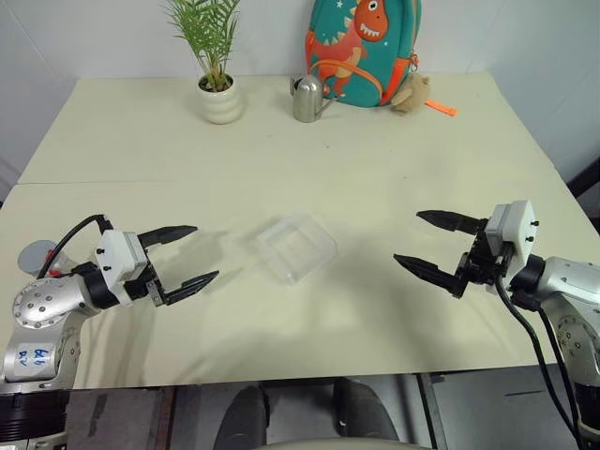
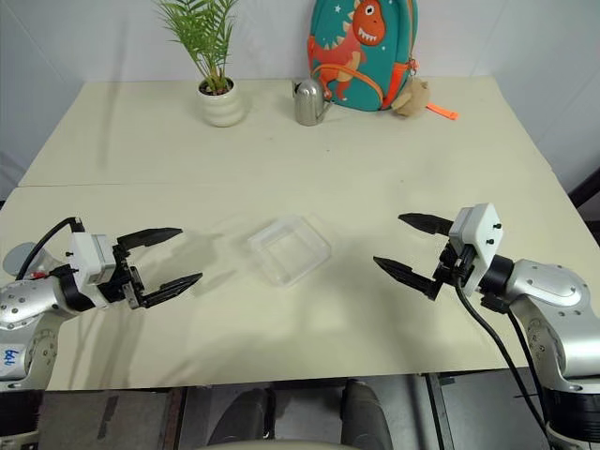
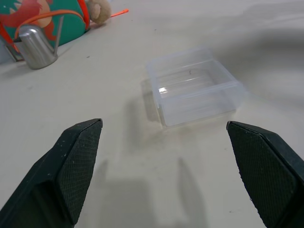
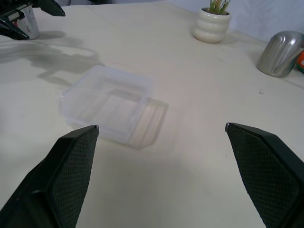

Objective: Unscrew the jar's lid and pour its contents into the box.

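I have both sets of jaws spread wide and empty, hovering above the cream counter [image 1: 394, 169]. The left jaws [image 1: 185, 255] point in toward the middle from my left, and the right jaws [image 1: 429, 243] point in from my right, so the two face each other across the work area.

The box [image 1: 296, 247] sits on the counter between the two sets of jaws, apart from both and touched by neither. It is clear plastic, shallow, with rounded corners, turned at an angle so one corner points toward me. From the left wrist camera it lies ahead of the open fingers [image 3: 71, 166], and from the right wrist camera it lies ahead and toward one finger's side. I can make out one tiny dark speck inside it on the left wrist view, nothing more that I can identify.

The jar [image 1: 39, 255] stands behind my left arm, on the outer side of the left jaws, partly hidden by the arm and cable. I see a silvery body with a bit of red, and I cannot tell whether its lid is on.

Well beyond both jaws, along the far edge, stand a potted plant [image 1: 218, 89], a steel watering can [image 1: 307, 98] and a dinosaur backpack [image 1: 364, 49].
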Controlling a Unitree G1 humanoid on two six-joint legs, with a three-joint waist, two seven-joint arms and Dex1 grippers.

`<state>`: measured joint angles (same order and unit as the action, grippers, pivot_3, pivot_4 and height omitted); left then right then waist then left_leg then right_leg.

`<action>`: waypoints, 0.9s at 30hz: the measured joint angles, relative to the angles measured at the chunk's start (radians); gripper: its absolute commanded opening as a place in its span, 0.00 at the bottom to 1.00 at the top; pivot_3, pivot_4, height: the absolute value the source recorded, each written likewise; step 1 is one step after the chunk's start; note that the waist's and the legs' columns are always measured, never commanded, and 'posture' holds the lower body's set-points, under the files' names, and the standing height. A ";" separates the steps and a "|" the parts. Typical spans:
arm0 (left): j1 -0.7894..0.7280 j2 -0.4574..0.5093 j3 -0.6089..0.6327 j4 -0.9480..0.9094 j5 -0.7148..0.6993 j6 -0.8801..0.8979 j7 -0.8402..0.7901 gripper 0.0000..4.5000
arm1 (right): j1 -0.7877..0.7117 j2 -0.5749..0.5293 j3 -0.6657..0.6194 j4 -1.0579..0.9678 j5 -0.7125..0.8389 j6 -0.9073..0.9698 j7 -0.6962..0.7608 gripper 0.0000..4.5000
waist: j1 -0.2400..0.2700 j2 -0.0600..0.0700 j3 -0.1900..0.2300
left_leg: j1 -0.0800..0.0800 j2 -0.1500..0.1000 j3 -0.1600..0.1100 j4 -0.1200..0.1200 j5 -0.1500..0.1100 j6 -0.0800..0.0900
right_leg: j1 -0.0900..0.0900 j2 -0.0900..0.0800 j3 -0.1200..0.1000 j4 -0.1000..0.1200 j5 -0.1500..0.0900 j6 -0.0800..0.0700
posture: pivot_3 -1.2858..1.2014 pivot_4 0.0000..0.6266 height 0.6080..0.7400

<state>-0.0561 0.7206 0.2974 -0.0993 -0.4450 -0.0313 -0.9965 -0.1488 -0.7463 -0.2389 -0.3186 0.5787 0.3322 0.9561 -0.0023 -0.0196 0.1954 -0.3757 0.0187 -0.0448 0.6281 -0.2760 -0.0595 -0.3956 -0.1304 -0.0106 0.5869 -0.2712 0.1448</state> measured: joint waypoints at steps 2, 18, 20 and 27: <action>0.019 -0.002 0.011 -0.004 0.003 -0.010 0.012 0.99 | -0.029 0.006 0.011 0.021 -0.002 -0.001 0.005 1.00 | -0.003 0.000 0.000 | 0.000 0.000 0.000 0.000 0.000 0.000 | 0.000 0.000 0.000 0.000 0.000 0.000 | 0.52 0.24 1.00; 0.533 -0.540 0.255 -0.249 0.147 -0.099 0.621 0.99 | -0.290 0.160 0.225 0.214 -0.041 -0.054 0.118 1.00 | 0.003 -0.001 0.000 | 0.001 0.002 0.002 0.003 -0.004 0.001 | 0.001 0.001 0.000 -0.001 0.000 -0.001 | 0.52 0.24 1.00; 0.539 -0.630 0.265 -0.250 0.160 -0.083 0.733 0.99 | -0.322 0.183 0.239 0.214 -0.039 -0.044 0.119 1.00 | 0.003 -0.001 0.000 | 0.001 0.002 0.002 0.004 -0.005 0.001 | 0.001 0.001 0.000 -0.001 -0.001 -0.002 | 0.52 0.24 1.00; 0.372 -0.691 0.273 -0.243 0.210 -0.019 1.000 0.99 | -0.449 0.244 0.277 0.237 -0.053 -0.038 0.108 1.00 | 0.006 -0.002 -0.001 | 0.001 0.002 0.001 0.008 -0.004 0.001 | 0.003 0.002 0.000 0.000 -0.005 -0.014 | 0.52 0.24 1.00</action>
<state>0.3160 0.0298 0.5709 -0.3427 -0.2345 -0.0502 0.0039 -0.5981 -0.5026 0.0381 -0.0816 0.5261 0.2943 1.0642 0.0037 -0.0218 0.1944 -0.3750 0.0204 -0.0441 0.6364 -0.2801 -0.0582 -0.3927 -0.1287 -0.0105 0.5864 -0.2757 0.1313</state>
